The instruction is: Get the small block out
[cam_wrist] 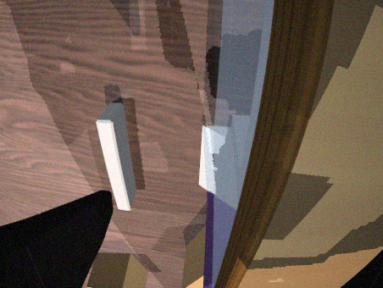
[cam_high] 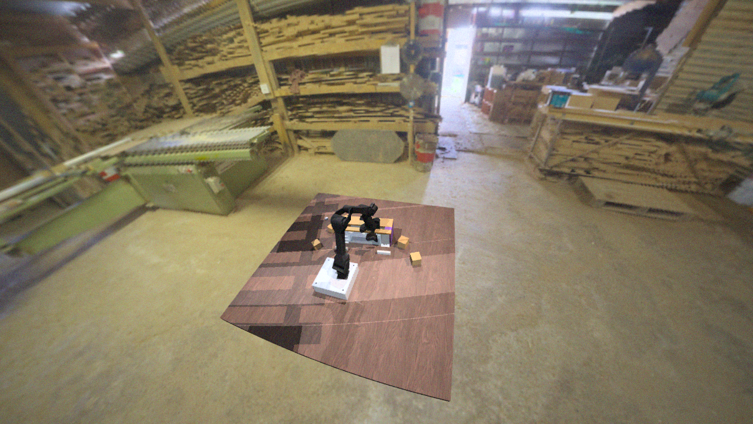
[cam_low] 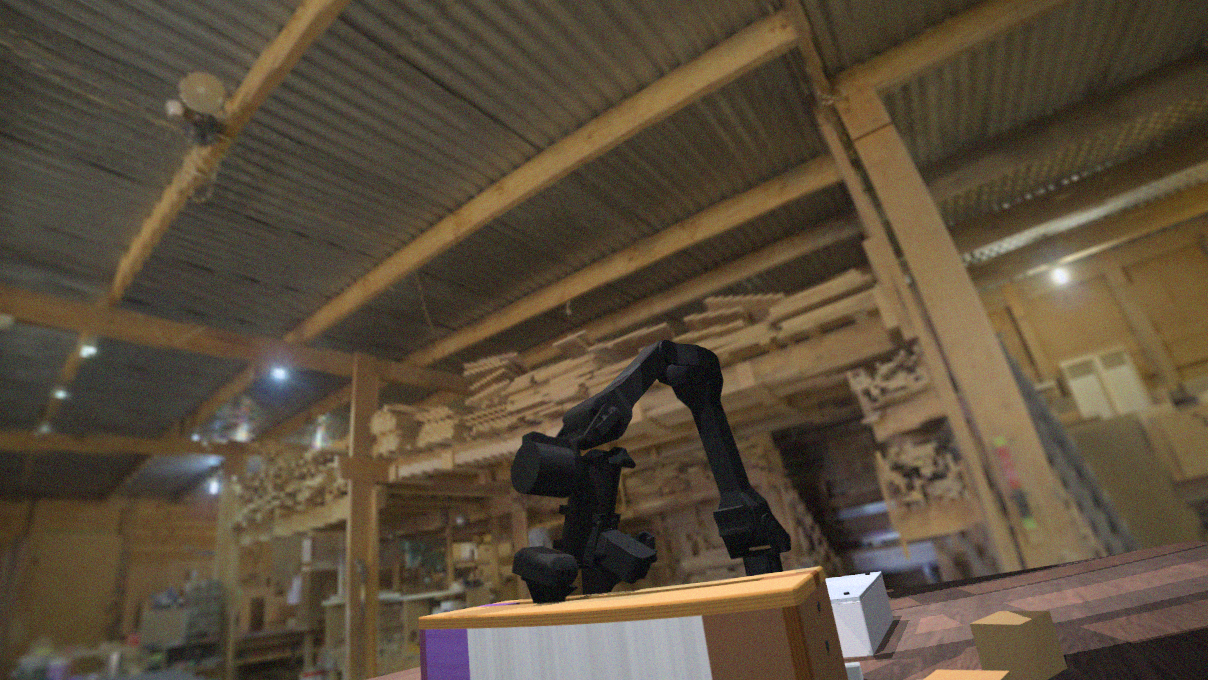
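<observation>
Timber racks and a workshop floor surround the wooden table (cam_high: pixel 400 326). On it, the box (cam_high: pixel 387 224) lies at 12 o'clock from the arm's white base (cam_high: pixel 322 288).

The claw (cam_low: pixel 587 578) hovers just above the box's lid, its jaws wide apart and empty.

The block (cam_wrist: pixel 213 157) is a small pale piece, apparently on the shelf behind the clear front. We judge it light, rigid and flat-faced, and probably smooth. It should slide when nudged, and once it is out on the table, opposite flat faces would give the surest grip.

Only the wrist view shows the block, along with a white bar (cam_wrist: pixel 115 163) on the table at its 9 o'clock. The top view shows the whole layout, including loose tan cubes (cam_high: pixel 415 257). The exterior view shows how close the claw is to the lid. We cannot tell which end of the shelf is open.
</observation>
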Controlling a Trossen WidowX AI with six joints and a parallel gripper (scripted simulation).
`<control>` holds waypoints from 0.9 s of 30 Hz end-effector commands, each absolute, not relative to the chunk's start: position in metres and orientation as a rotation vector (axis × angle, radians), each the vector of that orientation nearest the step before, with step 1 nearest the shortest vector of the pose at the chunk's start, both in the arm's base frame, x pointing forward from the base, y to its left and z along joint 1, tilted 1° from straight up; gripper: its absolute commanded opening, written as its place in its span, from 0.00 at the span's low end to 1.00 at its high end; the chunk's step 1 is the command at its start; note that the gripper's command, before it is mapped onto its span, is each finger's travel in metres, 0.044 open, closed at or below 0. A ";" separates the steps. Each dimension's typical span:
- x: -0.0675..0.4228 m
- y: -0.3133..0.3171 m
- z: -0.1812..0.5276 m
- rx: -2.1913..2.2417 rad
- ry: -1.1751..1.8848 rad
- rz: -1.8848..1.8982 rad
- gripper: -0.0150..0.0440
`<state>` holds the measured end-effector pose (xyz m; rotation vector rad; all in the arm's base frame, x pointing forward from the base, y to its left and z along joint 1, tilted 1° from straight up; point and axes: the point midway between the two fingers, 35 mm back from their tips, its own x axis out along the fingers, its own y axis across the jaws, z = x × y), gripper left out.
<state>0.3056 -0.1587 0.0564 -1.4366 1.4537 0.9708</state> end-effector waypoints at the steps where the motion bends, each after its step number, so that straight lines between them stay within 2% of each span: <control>1: 0.306 -0.169 0.056 -1.440 1.450 0.974 0.93; 10: 0.306 -0.181 0.059 -1.441 1.451 0.974 0.93; 17: 0.302 -0.178 0.118 -1.435 1.457 0.969 0.93; 23: 0.304 -0.179 0.115 -1.441 1.452 0.963 0.93; 27: 0.301 -0.195 0.124 -1.317 1.487 0.727 0.75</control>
